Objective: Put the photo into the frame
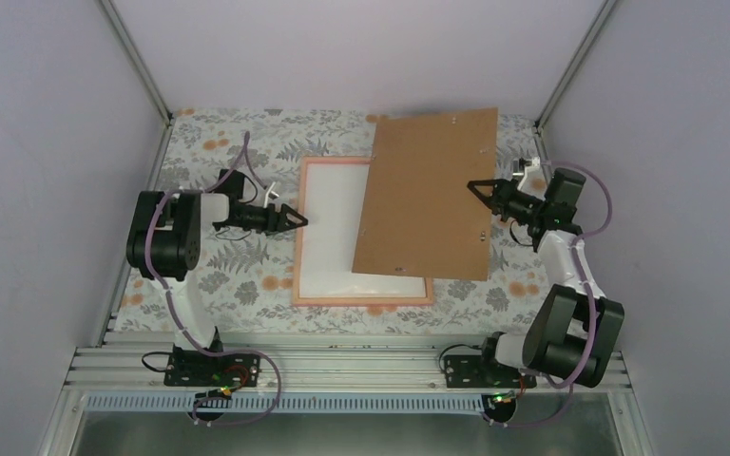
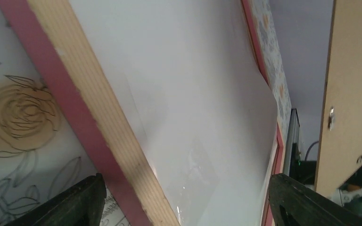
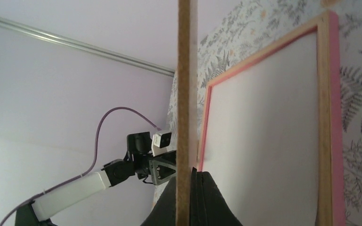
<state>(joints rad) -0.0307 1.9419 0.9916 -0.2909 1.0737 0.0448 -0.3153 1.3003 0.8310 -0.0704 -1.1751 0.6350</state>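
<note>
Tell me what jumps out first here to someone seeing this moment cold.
The big brown board grabs the eye: the right gripper pinches its right edge and holds it over the right side of the pink-orange frame, which lies flat on the floral table with a white sheet inside. The open left gripper sits at the frame's left edge.
</note>
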